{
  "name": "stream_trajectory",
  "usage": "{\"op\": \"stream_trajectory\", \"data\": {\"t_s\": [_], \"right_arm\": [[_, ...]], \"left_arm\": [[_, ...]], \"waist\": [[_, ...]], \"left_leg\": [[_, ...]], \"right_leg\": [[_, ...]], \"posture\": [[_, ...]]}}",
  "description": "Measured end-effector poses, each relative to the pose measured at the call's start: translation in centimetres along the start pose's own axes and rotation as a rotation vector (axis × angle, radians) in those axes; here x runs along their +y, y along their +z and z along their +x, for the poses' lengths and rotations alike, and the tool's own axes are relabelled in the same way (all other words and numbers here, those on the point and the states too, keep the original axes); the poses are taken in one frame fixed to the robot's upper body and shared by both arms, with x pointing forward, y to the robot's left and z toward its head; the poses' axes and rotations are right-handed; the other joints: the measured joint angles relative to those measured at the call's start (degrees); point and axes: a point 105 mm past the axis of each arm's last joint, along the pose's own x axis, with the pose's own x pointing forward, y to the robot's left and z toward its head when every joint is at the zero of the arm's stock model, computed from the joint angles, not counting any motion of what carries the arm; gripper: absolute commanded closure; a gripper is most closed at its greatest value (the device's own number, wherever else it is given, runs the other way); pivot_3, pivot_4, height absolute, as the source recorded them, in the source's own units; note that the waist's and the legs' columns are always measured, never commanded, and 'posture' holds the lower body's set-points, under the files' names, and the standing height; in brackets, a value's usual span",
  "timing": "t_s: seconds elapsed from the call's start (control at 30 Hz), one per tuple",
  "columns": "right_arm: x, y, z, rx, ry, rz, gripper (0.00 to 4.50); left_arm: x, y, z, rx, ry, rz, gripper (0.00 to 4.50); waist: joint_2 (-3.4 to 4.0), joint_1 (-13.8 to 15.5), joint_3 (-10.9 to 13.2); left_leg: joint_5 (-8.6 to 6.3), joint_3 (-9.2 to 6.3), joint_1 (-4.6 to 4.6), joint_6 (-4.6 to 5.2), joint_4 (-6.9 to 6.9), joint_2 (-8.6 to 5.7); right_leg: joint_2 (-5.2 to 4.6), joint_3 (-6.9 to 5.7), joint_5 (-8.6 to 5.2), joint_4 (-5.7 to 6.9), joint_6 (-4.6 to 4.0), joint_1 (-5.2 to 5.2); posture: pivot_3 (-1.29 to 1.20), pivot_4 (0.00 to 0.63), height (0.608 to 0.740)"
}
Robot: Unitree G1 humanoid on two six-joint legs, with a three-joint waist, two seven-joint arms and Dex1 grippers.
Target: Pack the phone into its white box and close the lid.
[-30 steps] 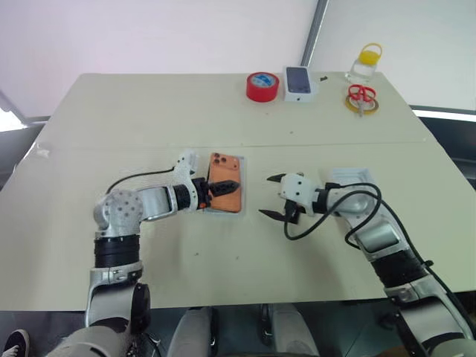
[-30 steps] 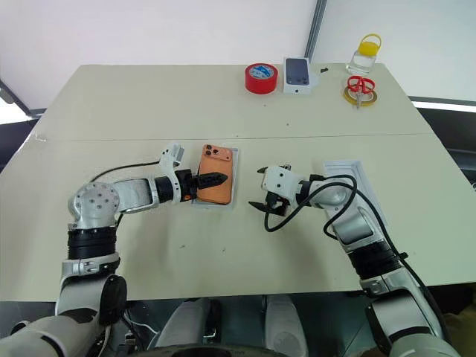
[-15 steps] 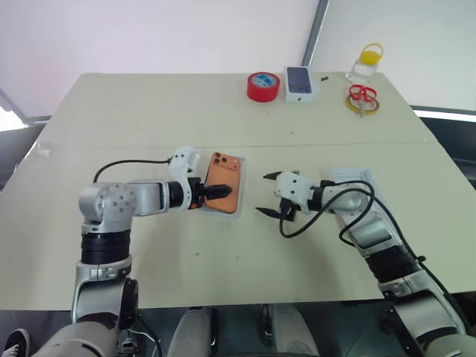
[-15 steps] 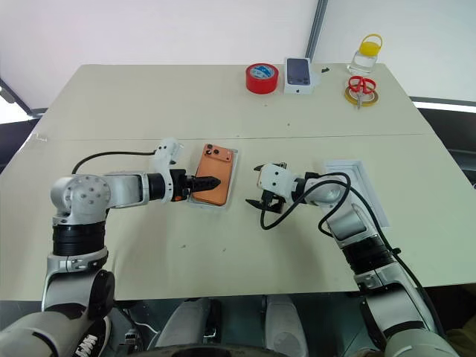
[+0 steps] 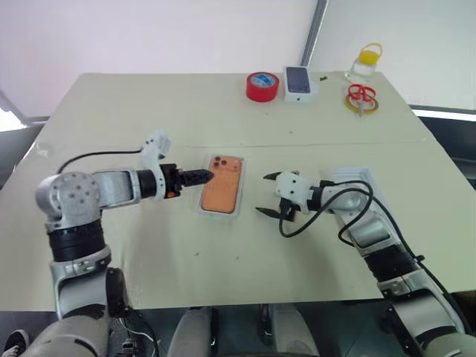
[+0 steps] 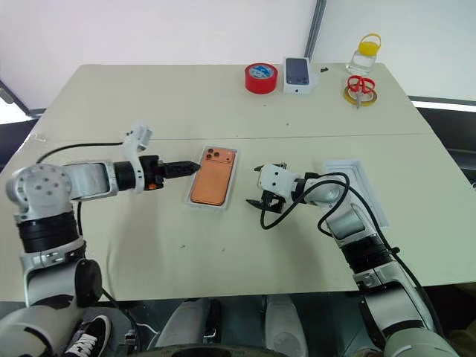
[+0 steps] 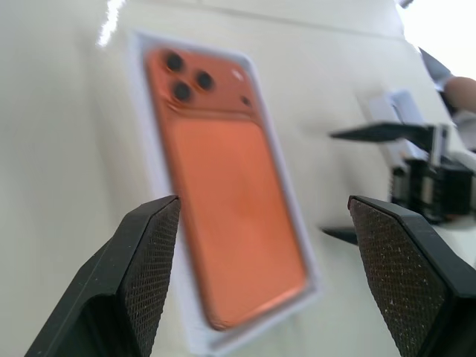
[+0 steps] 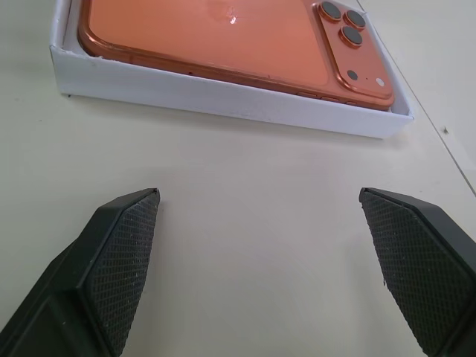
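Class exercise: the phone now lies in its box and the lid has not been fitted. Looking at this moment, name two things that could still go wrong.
1. The lid lies under the right forearm, behind the right tool, so reaching it takes an awkward pull back and may knock it.
2. The phone fills the white box almost to the rim; both open tools are close, and a bump from the left tool could shift the box.

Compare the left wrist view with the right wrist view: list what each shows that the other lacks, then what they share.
Left wrist view alone: the right gripper, open, beyond the phone, and part of the lid behind it on the table.

Right wrist view alone: the box's outer side wall, seen low from the table, with the phone's edge standing a little above the rim.

Both: the orange phone lying camera side up in the white box, and each view's own open black fingers.
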Motion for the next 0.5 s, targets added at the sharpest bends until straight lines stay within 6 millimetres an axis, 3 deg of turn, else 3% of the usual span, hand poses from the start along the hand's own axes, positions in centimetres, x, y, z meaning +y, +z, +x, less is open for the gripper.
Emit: {"op": "stream_trajectory", "data": {"t_s": [0.07, 0.13, 0.23, 0.3, 0.5], "right_arm": [[-0.5, -0.2, 0.0, 0.006, -0.029, 0.01, 0.92], [-1.3, -0.8, 0.0, 0.039, -0.076, 0.004, 1.94], [-2.1, -0.8, 0.0, 0.048, -0.115, -0.026, 3.46], [-2.1, -0.7, 0.3, 0.045, -0.118, -0.043, 4.46], [-1.0, -0.3, 2.0, 0.031, -0.106, -0.046, 4.46]], "left_arm": [[2.2, -0.1, -0.1, -0.039, 0.124, 0.126, 2.1], [4.0, -1.3, 0.5, -0.046, 0.214, 0.253, 3.17], [4.6, -2.8, 2.3, -0.067, 0.234, 0.378, 4.5], [3.9, -3.5, 3.6, -0.083, 0.184, 0.395, 4.5], [4.1, -4.5, 5.0, -0.049, 0.155, 0.59, 4.5]], "waist": [[0.02, -0.02, -0.01], [0.03, 0.21, 0.0], [0.03, 0.78, 0.0], [0.01, 1.13, 0.01], [0.06, 1.04, -0.01]], "left_leg": [[0.01, 0.05, 0.02, -0.03, -0.05, 0.0], [0.01, 0.06, -0.01, -0.03, -0.04, 0.0], [-0.07, 0.06, -0.1, 0.11, -0.01, -0.03], [-0.16, 0.06, -0.14, 0.29, 0.04, -0.03], [-0.19, 0.1, -0.12, 0.38, 0.03, 0.01]], "right_leg": [[0.0, 0.07, -0.09, -0.01, -0.17, -0.03], [-0.03, 0.06, -0.09, -0.02, -0.2, -0.05], [-0.1, 0.05, -0.09, -0.06, -0.24, -0.08], [-0.11, 0.04, -0.08, -0.06, -0.24, -0.11], [-0.07, 0.03, -0.06, 0.02, -0.21, -0.16]], "posture": [[0.0, 0.15, 0.74], [0.0, 0.15, 0.74], [0.0, 0.15, 0.74], [0.0, 0.15, 0.74], [0.0, 0.15, 0.74]]}}
